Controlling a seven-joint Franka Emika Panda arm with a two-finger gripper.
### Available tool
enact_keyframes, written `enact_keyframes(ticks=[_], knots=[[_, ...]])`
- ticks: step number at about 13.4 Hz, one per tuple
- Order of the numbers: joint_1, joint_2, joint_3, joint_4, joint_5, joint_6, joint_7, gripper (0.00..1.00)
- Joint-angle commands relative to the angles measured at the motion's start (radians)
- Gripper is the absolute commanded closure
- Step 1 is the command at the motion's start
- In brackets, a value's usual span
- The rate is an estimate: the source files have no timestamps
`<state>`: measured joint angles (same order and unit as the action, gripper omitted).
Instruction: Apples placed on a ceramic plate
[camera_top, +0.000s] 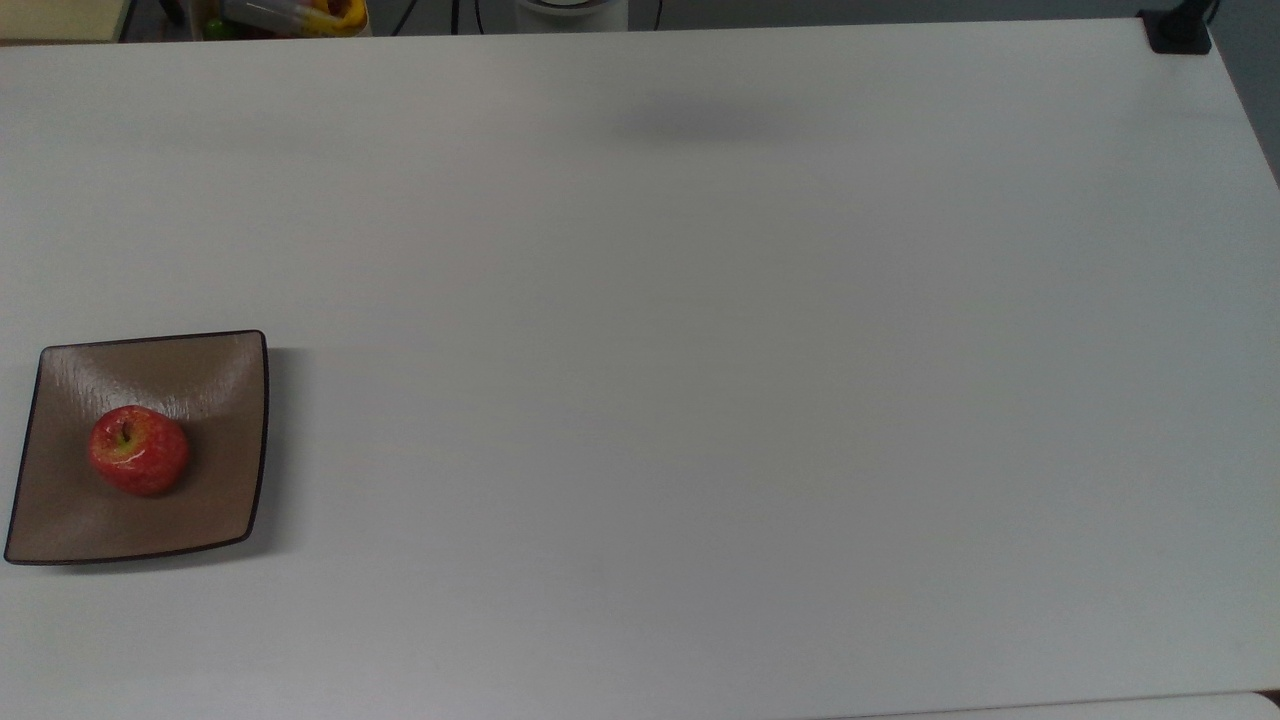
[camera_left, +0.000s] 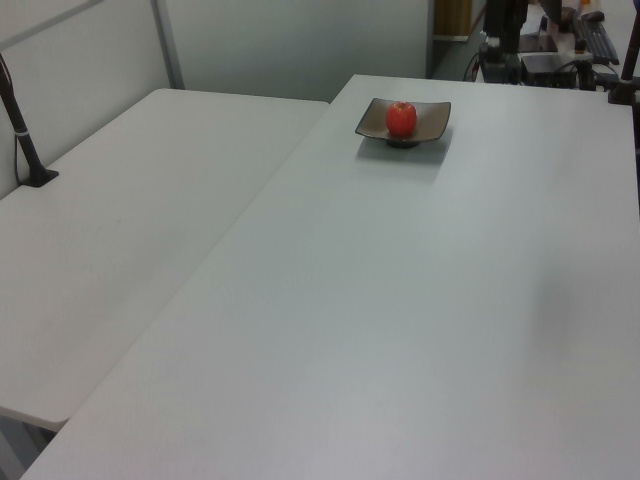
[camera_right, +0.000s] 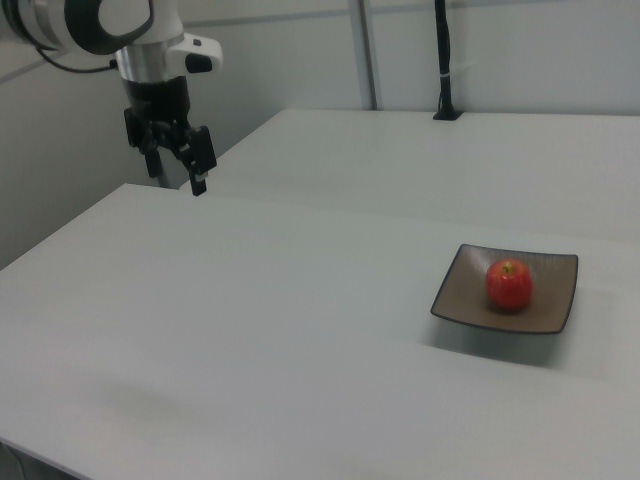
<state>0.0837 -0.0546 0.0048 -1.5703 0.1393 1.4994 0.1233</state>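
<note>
Apple (camera_right: 509, 284) sits on ceramic plate (camera_right: 555, 306), stem up. Gripper (camera_right: 178, 172) hangs well apart from plate, toward right view's left, holding nothing, fingers look apart.

Arm (camera_right: 90, 25) enters at upper left of the right view: white rounded joint w/ dark ring, wrist section below it pointing straight down. Black gripper (camera_right: 178, 177) hangs vertical off the wrist, up in the air, fingers (camera_right: 198, 172) aimed downward; from this side they show separately, w/ a wide gap betw. them. In the left view a dark upright bit of the arm (camera_left: 505, 25) shows at the top edge, cut off by the frame.
</note>
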Motion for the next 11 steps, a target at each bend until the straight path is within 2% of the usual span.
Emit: enact_keyframes(ticks=[1,3,6,11], knots=[[0.048,-0.027,-0.011,-0.092,-0.072,0.086,-0.013,0.00],[0.039,-0.021,-0.011,-0.108,-0.102,0.183,-0.106,0.00],[0.024,-0.016,-0.035,-0.108,-0.101,0.243,-0.223,0.00],[0.024,-0.021,-0.042,-0.105,-0.092,0.232,-0.224,0.00]])
